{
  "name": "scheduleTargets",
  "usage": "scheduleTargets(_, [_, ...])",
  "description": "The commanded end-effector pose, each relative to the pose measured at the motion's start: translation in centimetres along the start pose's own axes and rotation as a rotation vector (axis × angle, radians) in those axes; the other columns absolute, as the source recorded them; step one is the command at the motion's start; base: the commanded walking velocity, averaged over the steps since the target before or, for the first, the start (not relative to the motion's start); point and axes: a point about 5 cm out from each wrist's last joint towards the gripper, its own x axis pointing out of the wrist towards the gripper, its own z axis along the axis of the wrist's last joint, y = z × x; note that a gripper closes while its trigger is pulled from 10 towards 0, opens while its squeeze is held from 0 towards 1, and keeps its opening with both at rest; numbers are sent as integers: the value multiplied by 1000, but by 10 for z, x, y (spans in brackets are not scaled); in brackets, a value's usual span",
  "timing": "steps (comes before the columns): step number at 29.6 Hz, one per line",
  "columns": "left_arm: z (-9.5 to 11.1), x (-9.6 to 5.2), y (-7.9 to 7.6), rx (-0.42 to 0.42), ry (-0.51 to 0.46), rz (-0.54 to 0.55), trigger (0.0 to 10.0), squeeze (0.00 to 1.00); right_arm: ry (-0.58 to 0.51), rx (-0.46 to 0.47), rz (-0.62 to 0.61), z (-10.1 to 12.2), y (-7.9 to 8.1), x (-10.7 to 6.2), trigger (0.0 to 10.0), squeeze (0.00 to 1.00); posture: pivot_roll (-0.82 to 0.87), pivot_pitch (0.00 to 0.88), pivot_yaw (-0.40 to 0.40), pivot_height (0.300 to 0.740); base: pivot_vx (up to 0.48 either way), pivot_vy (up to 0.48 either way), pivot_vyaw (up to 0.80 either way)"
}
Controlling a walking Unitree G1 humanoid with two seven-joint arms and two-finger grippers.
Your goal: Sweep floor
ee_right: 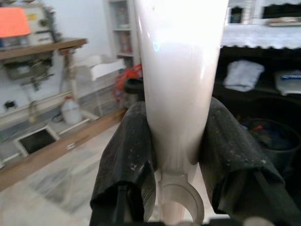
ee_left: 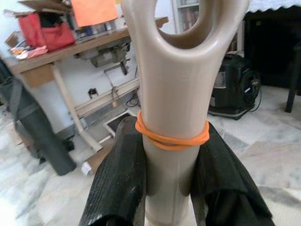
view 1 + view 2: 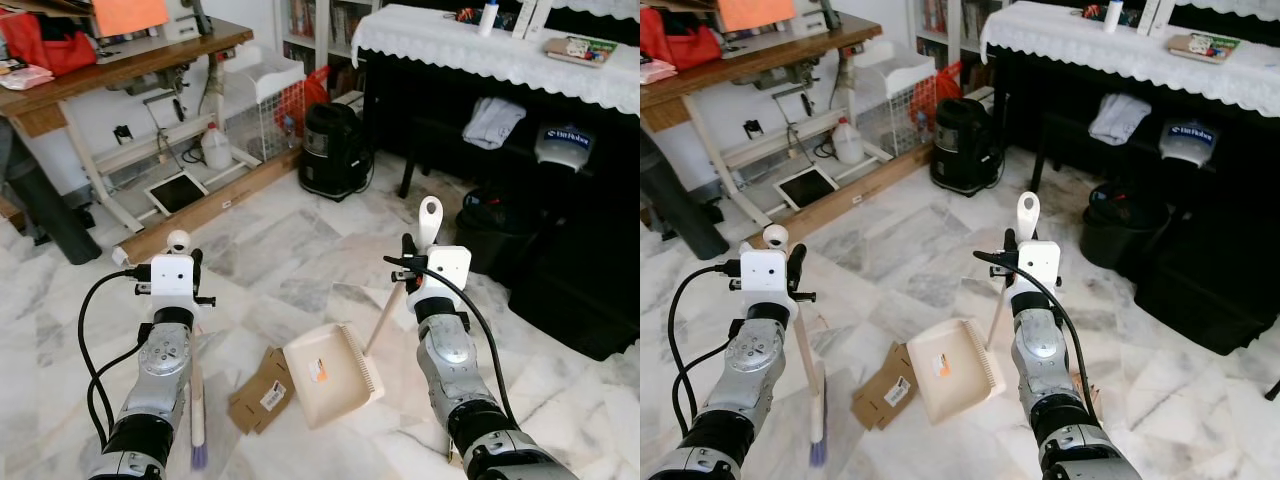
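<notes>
Cardboard scrap (image 3: 262, 390) lies beside the dustpan (image 3: 330, 375); with left gripper (image 2: 171, 181) clamped on broom handle (image 2: 174, 94) and right gripper (image 1: 176, 155) fingers pinching dustpan handle (image 1: 178, 84), you sweep gently toward its lip.

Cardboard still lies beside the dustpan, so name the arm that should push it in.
Left. The left gripper holds the broom, bristles beside the cardboard; the right gripper holds the dustpan.
</notes>
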Motion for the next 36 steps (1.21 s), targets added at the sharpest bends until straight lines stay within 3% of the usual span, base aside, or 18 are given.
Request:
scheduleTargets(1, [5, 2, -1, 5, -22, 1, 10000, 0, -52, -8, -2, 11, -3, 5, 10000, 0, 20, 0, 27, 740, 319, 0, 506])
scheduleTargets(8, [4, 3, 1, 6, -18, 6, 10000, 0, -50, -5, 9, 10, -2, 5, 10000, 0, 16, 0, 28, 740, 322, 0, 0])
scheduleTargets(21, [4, 4, 5, 6, -17, 21, 10000, 0, -63, -8, 26, 12, -1, 5, 10000, 0, 16, 0, 23, 740, 327, 0, 793])
scheduleTargets(36, [3, 2, 5, -1, -16, 33, 10000, 0, -96, 15, 17, 18, -3, 7, 10000, 0, 20, 0, 17, 740, 316, 0, 0])
